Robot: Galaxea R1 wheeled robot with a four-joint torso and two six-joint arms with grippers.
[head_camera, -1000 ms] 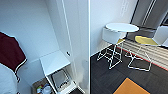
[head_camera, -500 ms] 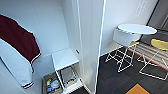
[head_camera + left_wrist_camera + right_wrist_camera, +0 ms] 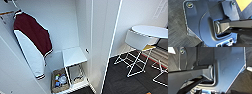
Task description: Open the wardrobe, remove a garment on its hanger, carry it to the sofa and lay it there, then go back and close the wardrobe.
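The white wardrobe [image 3: 100, 37] stands open in the head view, and its inside takes up the left half. A maroon jacket with white sleeves and striped cuffs [image 3: 32, 35] hangs from the rail at the upper left. A white door panel [image 3: 10, 72] stands in front of it at the lower left. The thin bright edge of the other door [image 3: 113, 45] runs down the middle. Both wrist views look down at dark carpet past the robot's own plate and bar.
Inside the wardrobe a small white shelf unit [image 3: 73, 56] stands over a basket of small items [image 3: 59, 80]. To the right are a round white table [image 3: 150, 31], a white wire-legged stool with a yellow seat [image 3: 148, 47] and dark carpet [image 3: 120, 82].
The whole head picture has shifted right, so the camera has turned left. More of the wardrobe's inside and the maroon jacket now show. The table and stools sit nearer the right edge.
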